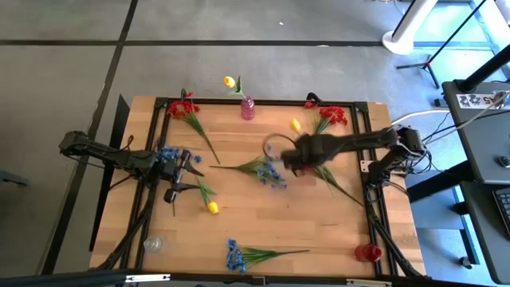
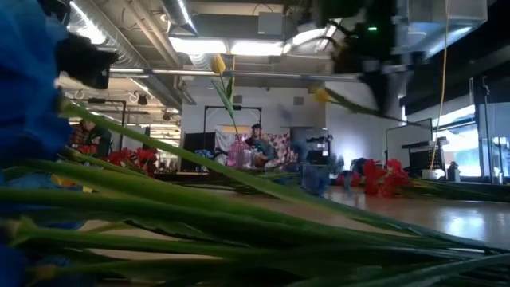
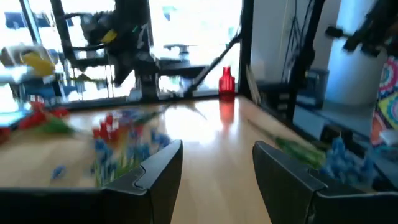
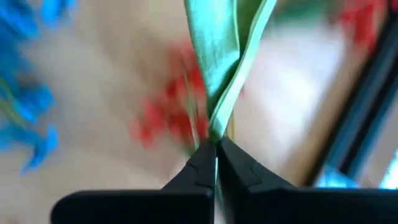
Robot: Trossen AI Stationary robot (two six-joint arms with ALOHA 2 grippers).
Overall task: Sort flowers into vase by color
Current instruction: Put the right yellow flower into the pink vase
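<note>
High view looks straight down on the whole worktop (image 1: 263, 215). Low view sits at worktop height, stems close up, facing the far room. Wrist views look past own fingers (image 3: 155, 171); the left shares the red vase (image 3: 226, 79) with high.

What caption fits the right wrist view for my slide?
Right gripper, jaws shut on a green flower stem, above the blurred wooden table.
</note>
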